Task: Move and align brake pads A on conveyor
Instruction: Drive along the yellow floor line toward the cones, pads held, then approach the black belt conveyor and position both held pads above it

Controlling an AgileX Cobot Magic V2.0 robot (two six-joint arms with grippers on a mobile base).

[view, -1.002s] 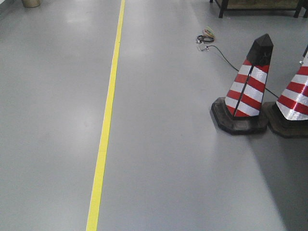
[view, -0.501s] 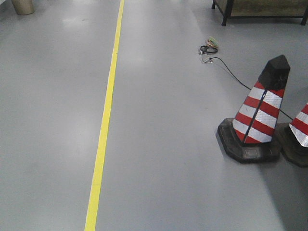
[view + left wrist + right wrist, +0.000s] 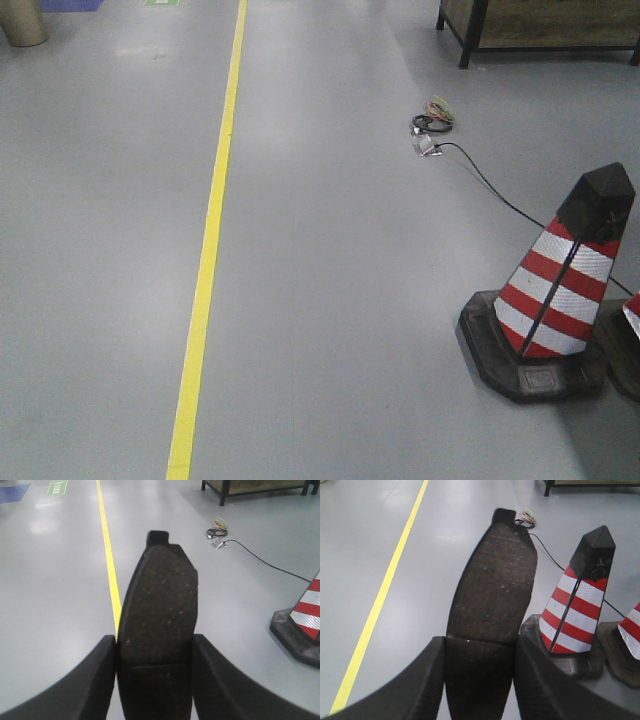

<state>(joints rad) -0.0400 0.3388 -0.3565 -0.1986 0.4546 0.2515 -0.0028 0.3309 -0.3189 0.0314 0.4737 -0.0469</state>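
Between the two dark fingers of the left gripper (image 3: 152,642), one brake pad (image 3: 160,590) is sitting pinched by its long edges, its speckled dark face and cross groove facing the wrist camera and its tabbed end pointing away over the grey floor (image 3: 50,595). The right gripper (image 3: 479,642) is clamping a second brake pad (image 3: 495,575) the same way, this one leaning slightly to the right. Only the wrist views are showing the pads and grippers. The left wrist view is lining its pad up over the yellow floor line (image 3: 107,565) and is catching a green floor marking (image 3: 57,487) far off. The right wrist view is placing a red-and-white striped cone (image 3: 580,595) just right of its pad, with a second cone (image 3: 630,630) at the frame's edge. The front view is showing the wider floor: a black cable (image 3: 490,190) running from a wire bundle (image 3: 432,118) toward the cone, a dark-framed bench (image 3: 470,30) at the top right, and a beige bin (image 3: 20,25) at the top left.
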